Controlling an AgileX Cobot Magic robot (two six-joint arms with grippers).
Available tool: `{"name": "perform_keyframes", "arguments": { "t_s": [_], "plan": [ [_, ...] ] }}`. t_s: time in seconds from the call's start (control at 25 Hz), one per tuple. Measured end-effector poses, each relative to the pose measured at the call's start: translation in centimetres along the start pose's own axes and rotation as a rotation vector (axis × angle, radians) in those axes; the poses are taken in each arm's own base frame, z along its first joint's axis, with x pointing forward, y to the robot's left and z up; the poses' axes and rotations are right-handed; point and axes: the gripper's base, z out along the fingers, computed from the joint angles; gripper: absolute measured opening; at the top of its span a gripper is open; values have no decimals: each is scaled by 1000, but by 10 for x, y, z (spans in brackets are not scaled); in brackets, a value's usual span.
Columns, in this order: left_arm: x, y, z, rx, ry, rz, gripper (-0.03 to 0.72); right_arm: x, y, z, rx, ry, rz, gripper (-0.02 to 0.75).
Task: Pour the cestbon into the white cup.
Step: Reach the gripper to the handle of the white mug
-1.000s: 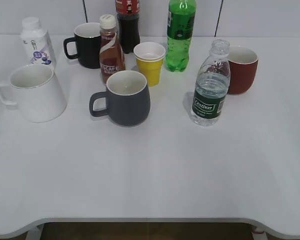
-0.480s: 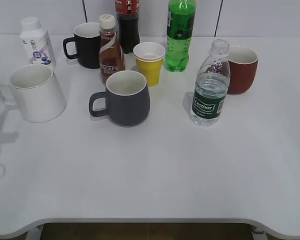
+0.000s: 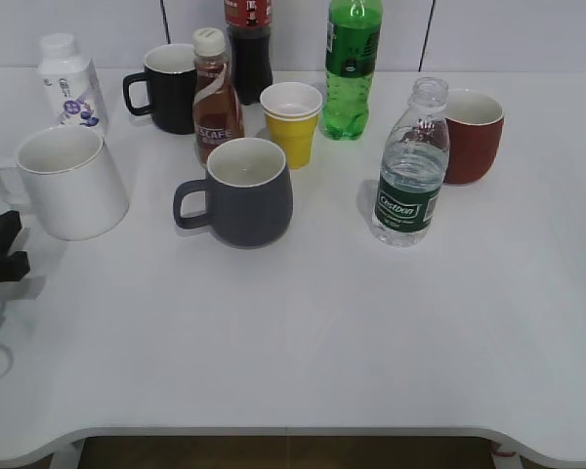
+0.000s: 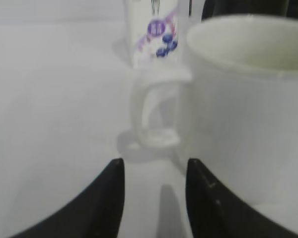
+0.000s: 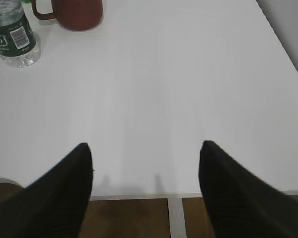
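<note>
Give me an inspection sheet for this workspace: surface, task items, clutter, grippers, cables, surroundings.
Surface: white table, no spills seen.
Job's things: Cestbon bottle upright, cap off, partly filled; white cup upright, handle toward the left edge.
Clutter: grey mug, black mug, red mug, yellow paper cup, Nescafe bottle, green bottle, dark cola bottle, small white bottle.
Grippers: left gripper open, facing the cup handle; right gripper open, holding nothing.
Cables: a dark one by the left gripper.
Surroundings: pale wall behind.
</note>
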Motion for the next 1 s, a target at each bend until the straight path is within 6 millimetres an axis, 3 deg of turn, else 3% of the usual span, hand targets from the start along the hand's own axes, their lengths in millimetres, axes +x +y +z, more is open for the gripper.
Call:
{"name": "perform_keyframes", "arguments": {
  "t_s": [0.44,0.64,0.84,1.0],
  "plan": [
    [-12,3,33,-7,-75,1,297,0,0,0,0,0,0,503],
    [-19,3,47,-5,-97,5,214,0,0,0,0,0,0,503],
    [-22,3,56,4,-81,24,43,0,1,0,-11,-1,6,503],
    [-24,2,52,21,-79,34,36,-16,5,-3,-58,-122,-17,484]
  ]
}}
